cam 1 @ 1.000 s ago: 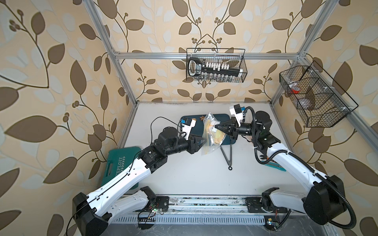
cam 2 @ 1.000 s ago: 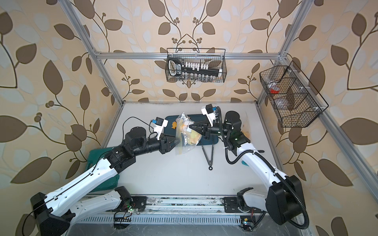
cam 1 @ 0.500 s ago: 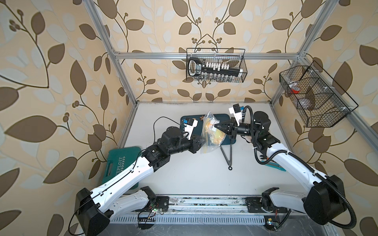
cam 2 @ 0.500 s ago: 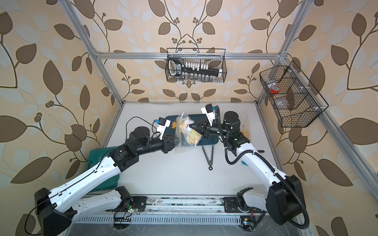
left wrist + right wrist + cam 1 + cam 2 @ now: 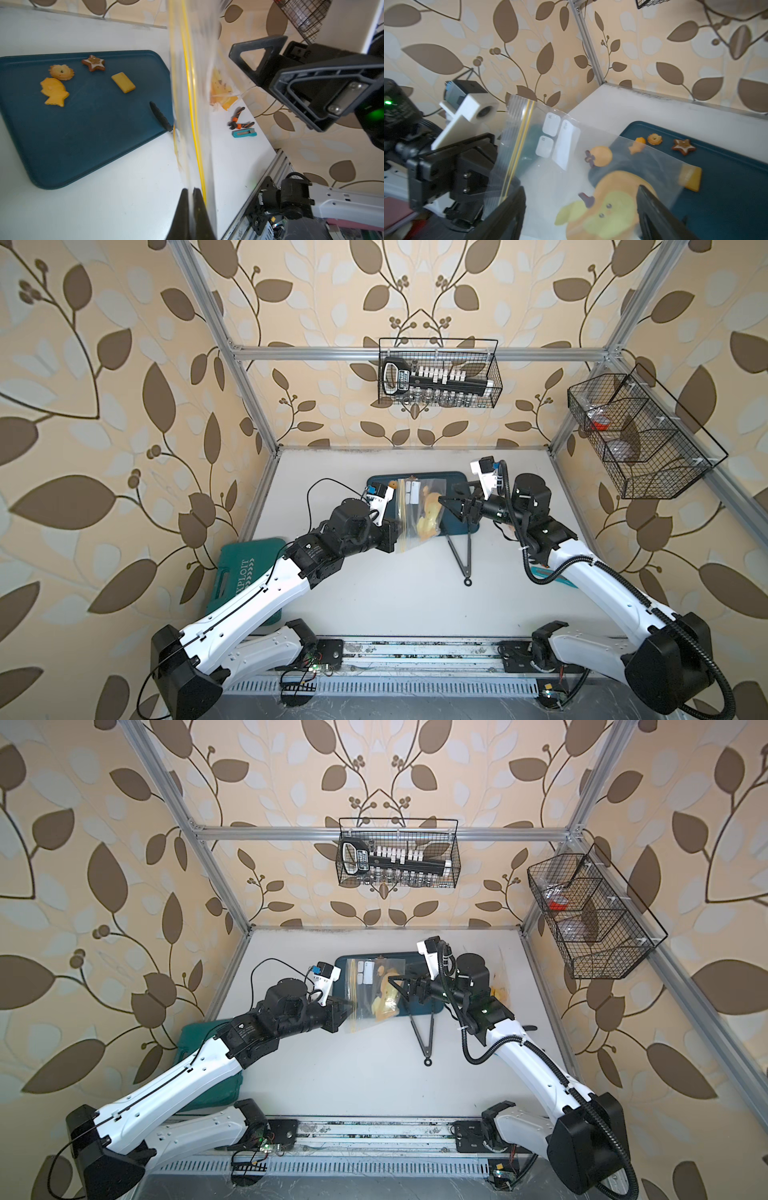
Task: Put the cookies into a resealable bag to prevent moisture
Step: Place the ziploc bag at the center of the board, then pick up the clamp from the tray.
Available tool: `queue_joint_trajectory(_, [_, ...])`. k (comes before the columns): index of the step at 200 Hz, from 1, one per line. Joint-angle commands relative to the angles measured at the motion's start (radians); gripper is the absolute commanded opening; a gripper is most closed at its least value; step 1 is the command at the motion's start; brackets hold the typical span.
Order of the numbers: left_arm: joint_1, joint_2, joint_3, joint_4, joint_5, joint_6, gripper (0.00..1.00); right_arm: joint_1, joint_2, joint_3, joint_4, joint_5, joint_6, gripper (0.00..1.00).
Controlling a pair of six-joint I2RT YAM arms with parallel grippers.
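A clear resealable bag point(image 5: 417, 510) point(image 5: 560, 158) with a yellow zip line and an orange cartoon print hangs upright over the dark blue tray point(image 5: 382, 483) point(image 5: 83, 135). My left gripper point(image 5: 395, 531) point(image 5: 190, 190) is shut on the bag's edge beside the zip. My right gripper point(image 5: 446, 504) point(image 5: 581, 188) stands open at the bag's other side, jaws wide apart, gripping nothing. The cookies lie loose on the tray: a fish point(image 5: 54, 91), a flower point(image 5: 61, 72), a star point(image 5: 93, 63) and a rectangle point(image 5: 123, 82). In both top views the bag hides some of them.
Black tongs point(image 5: 463, 547) lie on the table at the tray's near right corner. A green tool case point(image 5: 245, 568) sits under my left arm. Pliers point(image 5: 241, 122) and a blue cutter point(image 5: 244, 133) lie near the right wall. Wire baskets point(image 5: 438, 373) point(image 5: 640, 435) hang on the walls.
My left gripper moved in and shut on the bag's edge. My right gripper opened and let go of the bag, which now hangs flatter from the left gripper.
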Motion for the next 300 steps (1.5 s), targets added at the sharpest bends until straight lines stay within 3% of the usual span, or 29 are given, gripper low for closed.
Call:
queue_joint_trajectory(1, [-0.006,0.024,0.111,-0.187,-0.191,0.034,0.00,0.001,-0.037,-0.043,-0.064,0.198,0.001,0.92])
queue_joint_trajectory(32, [0.050,0.140,0.287,-0.487,-0.414,0.015,0.00,0.001,-0.052,-0.083,-0.076,0.373,0.068,0.96])
queue_joint_trajectory(60, [0.200,0.249,0.501,-0.820,-0.653,-0.048,0.00,-0.002,-0.016,-0.074,-0.174,0.525,0.208,0.97])
queue_joint_trajectory(85, [0.230,0.341,0.664,-1.132,-1.070,-0.192,0.00,-0.004,-0.011,-0.091,-0.271,0.493,0.214,1.00])
queue_joint_trajectory(101, [0.229,0.461,0.747,-1.288,-1.165,-0.284,0.00,-0.004,-0.020,-0.150,-0.283,0.496,0.213,0.99])
queue_joint_trajectory(113, [0.228,0.553,0.775,-1.300,-1.099,-0.297,0.00,-0.002,-0.021,-0.186,-0.318,0.519,0.210,0.98])
queue_joint_trajectory(127, [0.222,0.614,0.714,-1.124,-0.917,-0.183,0.00,0.016,-0.013,-0.215,-0.343,0.541,0.211,0.98])
queue_joint_trajectory(141, [0.225,0.613,0.597,-0.891,-0.685,-0.078,0.00,0.080,0.014,-0.215,-0.397,0.611,0.217,0.99])
queue_joint_trajectory(154, [0.237,0.604,0.506,-0.718,-0.508,-0.052,0.00,0.159,0.045,-0.206,-0.444,0.704,0.228,1.00])
queue_joint_trajectory(182, [0.263,0.589,0.380,-0.469,-0.265,-0.043,0.00,0.258,0.107,-0.226,-0.445,0.819,0.266,1.00])
queue_joint_trajectory(227, [0.287,0.540,0.262,-0.263,-0.154,-0.049,0.00,0.267,0.184,-0.281,-0.303,0.833,0.259,0.99])
queue_joint_trajectory(264, [0.299,0.471,0.157,-0.133,-0.106,-0.068,0.00,0.249,0.240,-0.261,-0.236,0.760,0.222,0.86])
queue_joint_trajectory(300, [0.303,0.434,0.084,-0.058,-0.090,-0.070,0.00,0.204,0.301,-0.239,-0.229,0.720,0.220,0.84])
